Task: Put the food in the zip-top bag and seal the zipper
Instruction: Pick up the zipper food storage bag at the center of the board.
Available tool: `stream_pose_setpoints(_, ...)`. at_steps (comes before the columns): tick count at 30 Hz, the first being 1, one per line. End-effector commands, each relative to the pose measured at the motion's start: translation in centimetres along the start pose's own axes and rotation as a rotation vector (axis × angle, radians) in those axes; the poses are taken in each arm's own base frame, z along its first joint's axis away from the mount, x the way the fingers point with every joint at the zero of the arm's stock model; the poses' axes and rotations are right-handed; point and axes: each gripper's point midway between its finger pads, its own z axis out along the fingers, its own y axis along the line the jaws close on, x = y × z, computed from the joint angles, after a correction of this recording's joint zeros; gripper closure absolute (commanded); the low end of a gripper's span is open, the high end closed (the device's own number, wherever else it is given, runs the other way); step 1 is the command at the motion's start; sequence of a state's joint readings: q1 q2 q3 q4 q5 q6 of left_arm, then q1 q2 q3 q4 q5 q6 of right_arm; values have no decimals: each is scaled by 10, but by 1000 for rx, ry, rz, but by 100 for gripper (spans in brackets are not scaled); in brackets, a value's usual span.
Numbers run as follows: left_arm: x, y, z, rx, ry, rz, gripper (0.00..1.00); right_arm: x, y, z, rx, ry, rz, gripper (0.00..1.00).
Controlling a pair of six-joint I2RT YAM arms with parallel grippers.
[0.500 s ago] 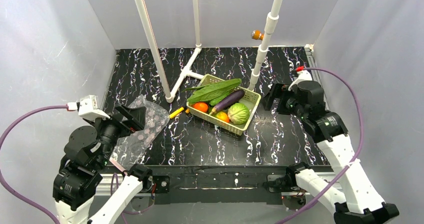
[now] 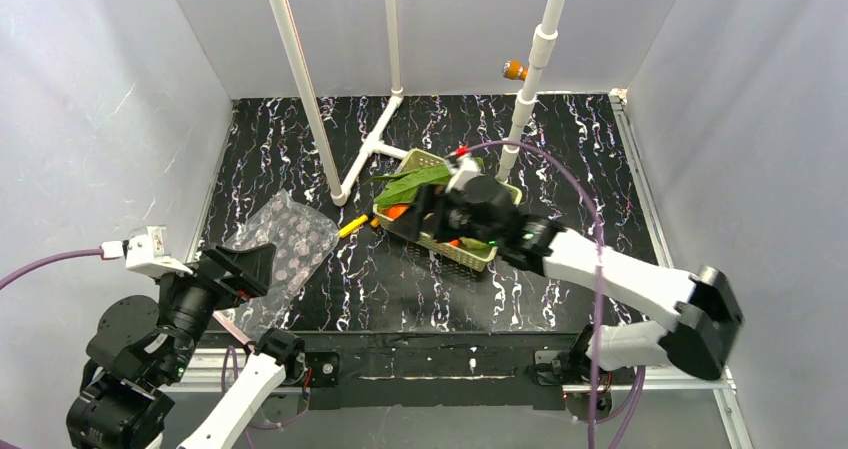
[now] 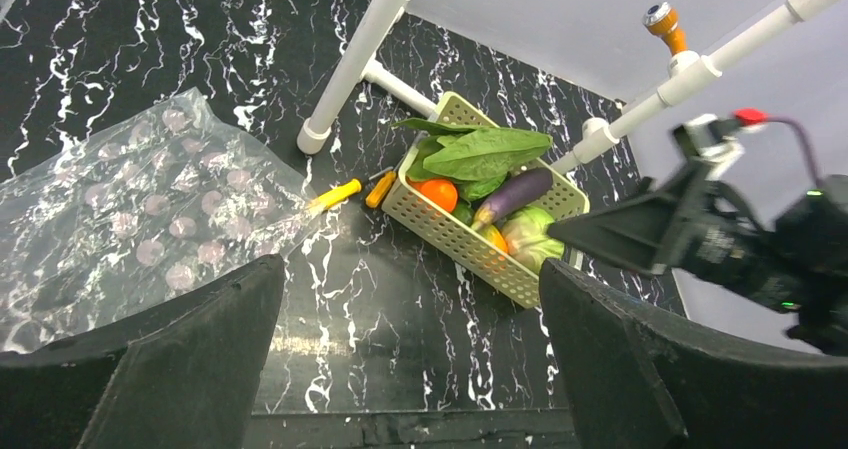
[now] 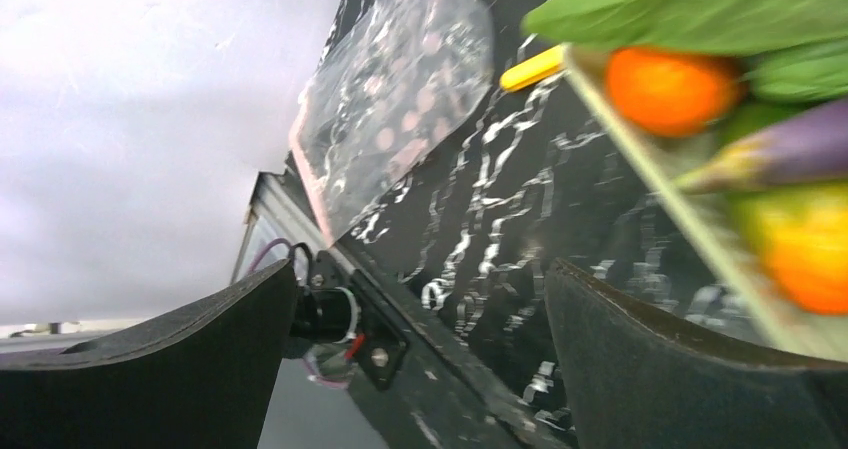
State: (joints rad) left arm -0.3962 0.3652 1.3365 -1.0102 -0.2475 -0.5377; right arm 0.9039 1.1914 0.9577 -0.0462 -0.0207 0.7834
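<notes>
Currently the eggplant (image 3: 515, 194), the green leaves (image 3: 480, 154) and the cabbage (image 3: 530, 241) all lie in the slotted basket (image 3: 455, 239) toward the back of the counter (image 2: 570, 139). The zip-top bag (image 2: 282, 252) lies flat and empty on the counter's left side, well apart from the basket. The right jaws hang spread wide and empty over the basket's near edge, and the left jaws, equally wide and empty, hover by the bag's near end.
</notes>
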Motion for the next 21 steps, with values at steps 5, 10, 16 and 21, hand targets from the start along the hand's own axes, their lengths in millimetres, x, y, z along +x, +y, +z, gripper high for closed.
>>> stream_pose_setpoints(5, 1, 6, -20, -28, 72, 68, 1, 59, 93, 89, -64, -60, 265, 0)
stream_pose_setpoints(10, -6, 8, -28, -52, 88, 74, 1, 104, 81, 139, 33, 24, 405, 0)
stream_pose_setpoints(16, -23, -2, -40, -26, 73, 76, 0, 128, 71, 175, 69, 57, 384, 0)
stream_pose_setpoints(21, -30, -19, -50, 80, 42, 62, 0, 159, 75, 200, 36, 147, 426, 6)
